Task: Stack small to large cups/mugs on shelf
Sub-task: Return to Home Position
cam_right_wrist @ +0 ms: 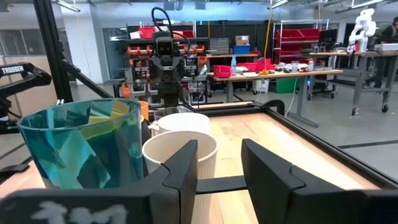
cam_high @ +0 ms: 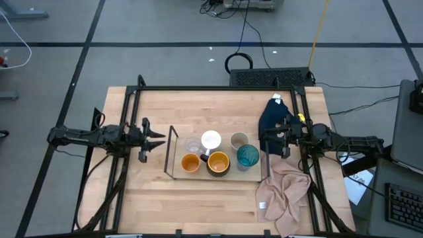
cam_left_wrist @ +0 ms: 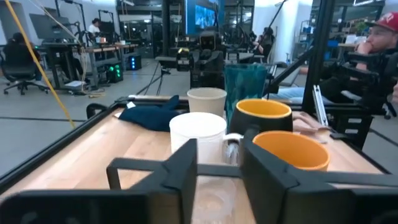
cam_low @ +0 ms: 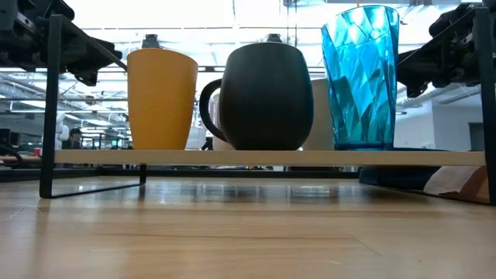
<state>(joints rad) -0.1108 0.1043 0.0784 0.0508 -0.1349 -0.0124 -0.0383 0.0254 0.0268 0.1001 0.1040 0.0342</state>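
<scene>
Light-wood tabletop (cam_high: 152,198) fills the lower middle of the overhead frame, with the low shelf (cam_high: 232,174) at its centre. On the shelf, the upper row holds the clear glass (cam_high: 192,145), white mug (cam_high: 211,140) and beige-grey cup (cam_high: 239,140). The lower row holds the orange cup (cam_high: 190,162), dark mug with yellow inside (cam_high: 218,162) and teal cup (cam_high: 248,157). The left gripper (cam_high: 158,139) hangs just left of the shelf and the right gripper (cam_high: 266,142) just right of it. Both have their fingers spread and hold nothing. A navy cloth (cam_high: 272,116) and a pink cloth (cam_high: 284,192) lie at right.
</scene>
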